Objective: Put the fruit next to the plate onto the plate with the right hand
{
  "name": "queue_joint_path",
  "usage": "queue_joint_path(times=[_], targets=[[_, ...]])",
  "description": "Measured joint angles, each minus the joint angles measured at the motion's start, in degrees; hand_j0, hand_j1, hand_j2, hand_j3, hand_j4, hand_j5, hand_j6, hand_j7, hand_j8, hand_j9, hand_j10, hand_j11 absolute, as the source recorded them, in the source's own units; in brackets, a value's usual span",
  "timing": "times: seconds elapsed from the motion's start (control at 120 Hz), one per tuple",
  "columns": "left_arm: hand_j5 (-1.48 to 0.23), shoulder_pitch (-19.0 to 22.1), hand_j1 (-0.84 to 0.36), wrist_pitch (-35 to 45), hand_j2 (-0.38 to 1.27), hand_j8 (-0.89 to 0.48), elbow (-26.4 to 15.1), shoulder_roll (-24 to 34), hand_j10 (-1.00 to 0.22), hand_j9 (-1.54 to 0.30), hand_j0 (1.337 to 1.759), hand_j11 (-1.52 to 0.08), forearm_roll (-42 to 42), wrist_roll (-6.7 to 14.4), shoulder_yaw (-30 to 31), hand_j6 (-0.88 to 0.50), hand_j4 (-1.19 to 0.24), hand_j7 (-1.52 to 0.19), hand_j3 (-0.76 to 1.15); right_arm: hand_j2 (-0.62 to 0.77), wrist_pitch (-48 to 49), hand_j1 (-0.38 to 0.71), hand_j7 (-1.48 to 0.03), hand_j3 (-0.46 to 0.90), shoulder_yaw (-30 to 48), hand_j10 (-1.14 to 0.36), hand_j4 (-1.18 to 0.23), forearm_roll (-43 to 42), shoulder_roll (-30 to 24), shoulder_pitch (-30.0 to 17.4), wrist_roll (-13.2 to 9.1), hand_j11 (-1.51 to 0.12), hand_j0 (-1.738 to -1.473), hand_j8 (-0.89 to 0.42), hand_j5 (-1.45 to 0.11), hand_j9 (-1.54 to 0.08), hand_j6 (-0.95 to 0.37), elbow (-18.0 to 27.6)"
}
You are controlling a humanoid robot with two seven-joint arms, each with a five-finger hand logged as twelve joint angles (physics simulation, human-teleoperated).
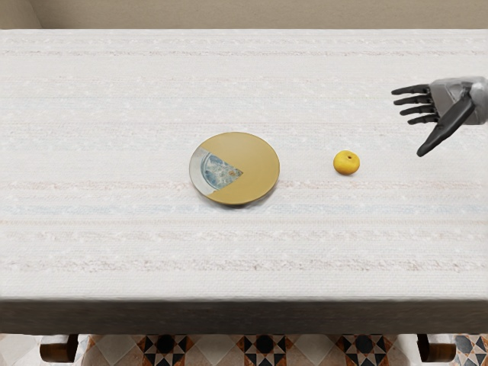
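Fruit (346,162) near plate (252,156), right hand (441,107) well apart

A pale table (114,252) is seen from above at a slant. Near its middle a round mustard plate (242,169) is laid flat, with a bluish wedge-shaped patch on its nine o'clock side. At three o'clock from the plate, apart from it, a small yellow fruit (346,162) is set on the table. At about two o'clock from the fruit, well apart, the right robot hand (428,113) is held with fingers spread, nothing grasped.
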Motion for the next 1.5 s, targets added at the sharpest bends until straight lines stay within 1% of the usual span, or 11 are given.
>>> queue_joint_path(times=[0.2,0.233,0.292,0.35,0.417,0.508,0.675,0.883,1.1,1.325,1.5], targets=[[0.0,0.0,0.35,0.0,0.0,0.0,0.0,0.0,0.0,0.0,1.658,0.0,0.0,0.0,0.0,0.0,0.0,0.0,0.0,0.0,0.0,-0.34,-0.01,0.0,0.2,-0.01,-0.01,-2.7,3.6,0.2,-0.5,-0.01,-1.658,-0.01,-0.01,-0.01,-0.01,0.4],[0.0,0.1,0.35,0.0,0.0,0.0,0.0,0.0,0.0,0.0,1.658,0.0,0.0,0.0,0.0,0.0,0.0,0.0,0.0,0.0,0.0,-0.34,-0.01,0.0,0.2,-0.01,-0.01,-3.9,4.8,0.5,-1.6,-0.01,-1.658,-0.01,-0.01,-0.01,-0.01,0.5],[0.0,0.0,0.35,0.0,0.0,0.0,0.0,0.0,0.0,0.0,1.658,0.0,0.0,0.0,0.0,0.0,0.0,0.0,0.0,0.0,0.0,-0.34,-0.01,0.0,0.2,-0.01,-0.01,-7.5,7.3,1.0,-5.2,-0.01,-1.658,-0.01,-0.01,-0.01,-0.01,0.7],[0.0,0.0,0.35,0.0,0.0,0.0,0.0,0.0,0.0,0.0,1.658,0.0,0.0,0.0,0.0,0.0,0.0,0.0,0.0,0.0,0.0,-0.34,-0.01,0.0,0.2,-0.01,-0.01,-12.2,8.9,1.4,-7.7,-0.01,-1.658,-0.01,-0.01,-0.01,-0.01,2.4],[0.0,0.0,0.35,0.0,0.0,0.0,0.0,0.0,0.0,0.0,1.658,0.0,0.0,0.0,0.0,0.0,0.0,0.0,0.0,0.0,-0.9,-0.35,0.0,0.0,0.3,0.0,-0.01,-18.0,9.8,1.7,-9.3,0.0,-1.658,-0.01,0.0,0.0,-0.01,5.8],[0.0,0.0,0.35,0.0,0.0,0.0,0.0,0.0,0.0,0.0,1.658,0.0,0.0,0.0,0.0,0.0,0.0,0.0,0.0,0.0,-5.4,-0.35,0.0,0.0,0.2,0.0,0.0,-22.8,10.7,1.7,-10.4,0.0,-1.658,0.0,0.0,0.0,-0.01,8.6],[0.0,0.0,0.35,0.0,0.0,0.0,0.0,0.0,0.0,0.0,1.658,0.0,0.0,0.0,0.0,0.0,0.0,0.0,0.0,0.0,-18.0,-0.35,0.0,0.0,-0.1,0.0,0.0,-31.0,12.5,0.3,-11.0,0.0,-1.658,0.0,0.0,0.0,0.0,10.6],[0.0,0.0,0.35,0.0,0.0,0.0,0.0,0.0,0.0,0.0,1.658,0.0,0.0,0.0,0.0,0.0,0.0,0.0,0.0,0.0,-29.3,-0.35,0.0,0.0,-0.3,0.0,0.0,-35.9,16.1,-3.2,-11.0,0.0,-1.658,0.0,0.0,0.0,0.0,10.9],[0.0,0.0,0.35,0.0,0.0,0.0,0.0,0.0,0.0,0.0,1.658,0.0,0.0,0.0,0.0,0.0,0.0,0.0,0.0,0.0,-38.1,-0.33,-0.02,0.0,-0.6,-0.02,-0.02,-40.9,18.4,-6.3,-10.9,-0.02,-1.658,-0.02,-0.02,-0.02,-0.02,10.7],[0.0,0.0,0.35,0.0,0.0,0.0,0.0,0.0,0.0,0.0,1.658,0.0,0.0,0.0,0.0,0.0,0.0,0.0,0.0,-0.03,-42.4,-0.17,-0.2,0.0,-0.6,-0.15,-0.15,-43.7,20.6,-8.4,-10.8,-0.2,-1.658,-0.15,-0.2,-0.2,-0.15,10.8],[0.0,0.0,0.35,0.0,0.0,0.0,0.0,0.0,0.0,0.0,1.658,0.0,0.0,0.0,0.0,0.0,0.0,0.0,0.0,-0.04,-43.0,-0.1,-0.27,0.0,-0.7,-0.21,-0.21,-44.6,21.9,-8.9,-10.7,-0.27,-1.658,-0.21,-0.27,-0.27,-0.21,10.8]])
